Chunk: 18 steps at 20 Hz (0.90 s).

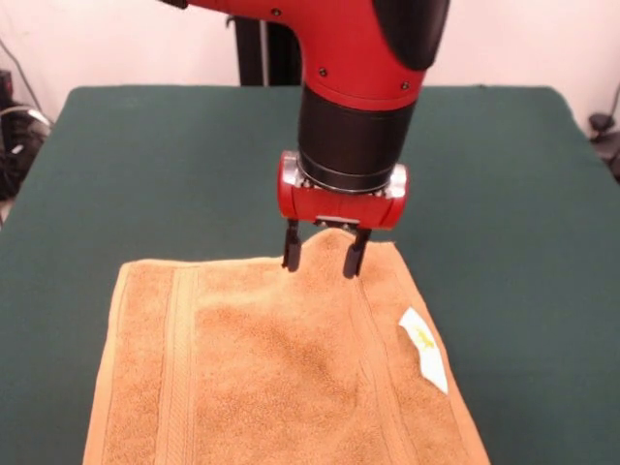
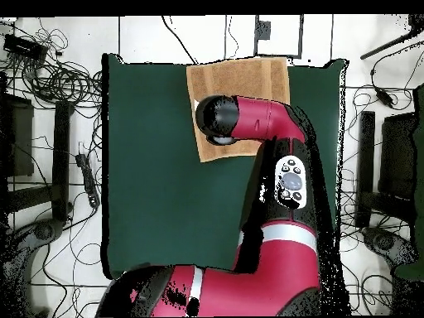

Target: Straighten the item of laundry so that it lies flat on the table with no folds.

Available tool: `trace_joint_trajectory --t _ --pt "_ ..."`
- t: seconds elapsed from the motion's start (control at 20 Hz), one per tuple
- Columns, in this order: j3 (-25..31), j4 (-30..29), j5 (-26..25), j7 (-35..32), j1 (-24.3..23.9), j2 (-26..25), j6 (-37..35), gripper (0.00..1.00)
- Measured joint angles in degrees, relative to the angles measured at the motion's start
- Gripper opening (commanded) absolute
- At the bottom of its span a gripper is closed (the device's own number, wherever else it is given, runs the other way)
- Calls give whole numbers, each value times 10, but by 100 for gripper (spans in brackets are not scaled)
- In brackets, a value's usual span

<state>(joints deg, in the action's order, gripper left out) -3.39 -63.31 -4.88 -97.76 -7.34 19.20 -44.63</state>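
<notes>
A dark green cloth-topped table [image 1: 504,194] fills most of what I see, with a pale wall behind it and tangles of black cable [image 2: 58,79] on the floor off its sides in the overhead view.

Going left to right in the front view: the left part of the table lies bare, then comes the orange-tan terry hand towel [image 1: 281,368]. It sits on the side of the table away from my base, and its lower end runs out of the picture. A woven band [image 1: 179,358] runs lengthwise near its left edge, and a second band [image 1: 378,378] near its right edge. The middle of the cloth looks mostly flat, though its surface rises softly toward the far edge. That far edge rises into a small peak between my fingers.

My gripper [image 1: 323,254] hangs straight down over that edge, its two black fingers [image 1: 291,250] spread apart, one on each side of the peak, tips a little above the cloth. They are parted, not clamped; the terry between them is not pinched.

Further right, a small white label [image 1: 424,351] with yellow print lies on the towel's right edge, turned up onto the pile. Beyond it the green table continues bare to its right edge.

In the overhead view my red arm [image 2: 257,116] covers the towel's near part.
</notes>
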Motion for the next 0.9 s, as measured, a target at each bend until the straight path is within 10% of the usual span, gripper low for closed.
trace_joint_trajectory --t 0.9 --pt "0 -43 0 0 -5 19 2 100"
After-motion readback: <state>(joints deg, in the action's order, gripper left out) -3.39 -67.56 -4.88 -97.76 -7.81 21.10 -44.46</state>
